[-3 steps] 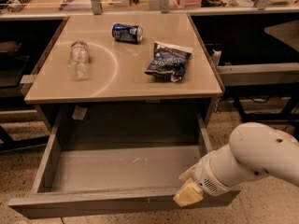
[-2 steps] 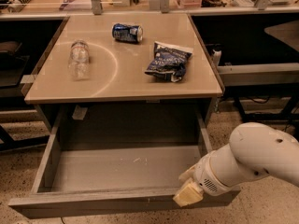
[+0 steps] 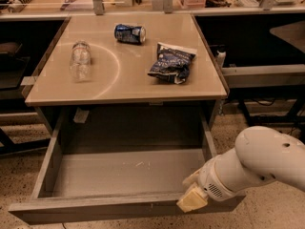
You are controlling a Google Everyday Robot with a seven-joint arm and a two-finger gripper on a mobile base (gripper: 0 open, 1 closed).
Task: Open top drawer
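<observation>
One drawer, pulled far out. The top drawer (image 3: 95, 213) is wide open. Its front panel runs leftward from the end effector (image 3: 193, 200), and the grey tray floor is exposed up and to the left of it, with a few pale flecks near the floor's middle. The rear of the tray sits under the cabinet edge, directly above the end effector.

Tabletop (image 3: 138, 87): above and behind the end effector, well apart from it.

Arm (image 3: 259, 161): white, comes in from the right edge and narrows down-left into the end effector.

End effector: pale tip at the right end of the drawer front's top edge, touching or overlapping it. Cannot tell whether it is open, closed, or gripping the panel.

Small items, all on the tabletop, far up from the end effector:
- crumpled chip bag (image 3: 171, 63), almost straight above
- clear bottle (image 3: 80, 61) on its side, up and well to the left
- blue can (image 3: 129, 33) on its side, farthest back

None of these bears on the job.

Progress, as judged: the opening looks essentially done, with most of the tray out. What is left is at most a last short pull, then letting go of the front and backing the arm away. Runners are not visible, so full travel is unconfirmed.
</observation>
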